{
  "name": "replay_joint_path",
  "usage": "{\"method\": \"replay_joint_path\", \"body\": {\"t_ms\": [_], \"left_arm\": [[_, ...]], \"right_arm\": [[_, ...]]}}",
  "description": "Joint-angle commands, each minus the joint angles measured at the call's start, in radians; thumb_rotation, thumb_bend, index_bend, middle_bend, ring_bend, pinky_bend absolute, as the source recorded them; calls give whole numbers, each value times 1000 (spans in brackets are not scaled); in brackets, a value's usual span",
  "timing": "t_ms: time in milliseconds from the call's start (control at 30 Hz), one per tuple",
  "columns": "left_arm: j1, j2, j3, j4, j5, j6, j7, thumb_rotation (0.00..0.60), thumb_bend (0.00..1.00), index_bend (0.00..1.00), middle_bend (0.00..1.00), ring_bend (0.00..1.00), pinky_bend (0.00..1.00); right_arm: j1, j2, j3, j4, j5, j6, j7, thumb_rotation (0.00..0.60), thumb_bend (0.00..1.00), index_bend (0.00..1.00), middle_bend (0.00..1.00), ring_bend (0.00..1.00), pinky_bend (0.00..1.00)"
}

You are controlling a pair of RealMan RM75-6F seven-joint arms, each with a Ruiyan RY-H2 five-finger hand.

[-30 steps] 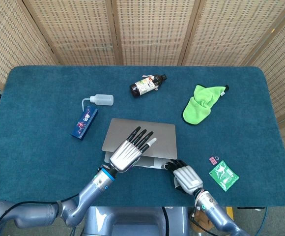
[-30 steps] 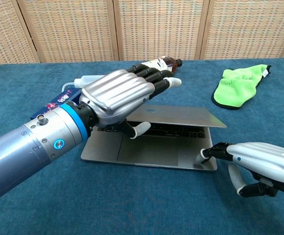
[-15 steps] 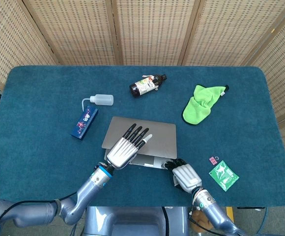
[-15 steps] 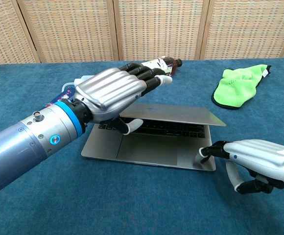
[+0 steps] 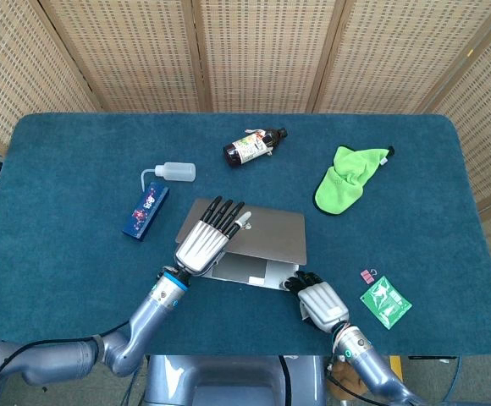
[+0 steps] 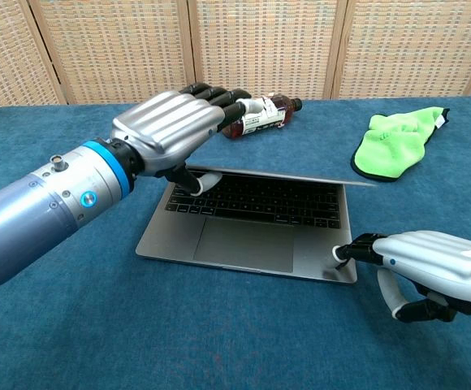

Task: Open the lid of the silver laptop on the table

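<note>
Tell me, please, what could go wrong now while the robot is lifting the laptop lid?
1. The left hand holds the lid only at its left corner, thumb under the edge, so the lid could slip out and drop onto the keyboard.
2. The right hand presses only the front right corner of the laptop base; the base might slide or tip.
3. The brown bottle lies just behind the lid, which might bump it.

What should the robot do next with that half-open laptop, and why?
Probably keep lifting the lid up and back with the left hand. The lid is raised only partway, hanging low over the keyboard, with that hand's thumb under its front edge and fingers on top. The right hand touches the laptop base's near corner, seemingly steadying it.
</note>
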Motion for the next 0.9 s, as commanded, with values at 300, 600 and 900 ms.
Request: {"method": "replay_joint_path", "body": {"t_ms": [300, 600, 900], "left_arm": [[-31, 5, -75, -53, -127, 2, 94, 600, 432, 0, 0, 0, 0], [-82, 13, -143, -68, -240, 4, 179, 600, 432, 0, 0, 0, 0], [-140, 48, -195, -47, -323, 9, 243, 600, 431, 0, 0, 0, 0]], "right_arm": [[10, -2, -14, 3, -21, 21, -36, 600, 1000, 166, 247, 89, 125], [17, -8, -30, 19, -44, 40, -87, 600, 1000, 166, 247, 88, 125], [24, -15, -38, 43, -89, 59, -109, 600, 1000, 167, 247, 88, 125]]}}
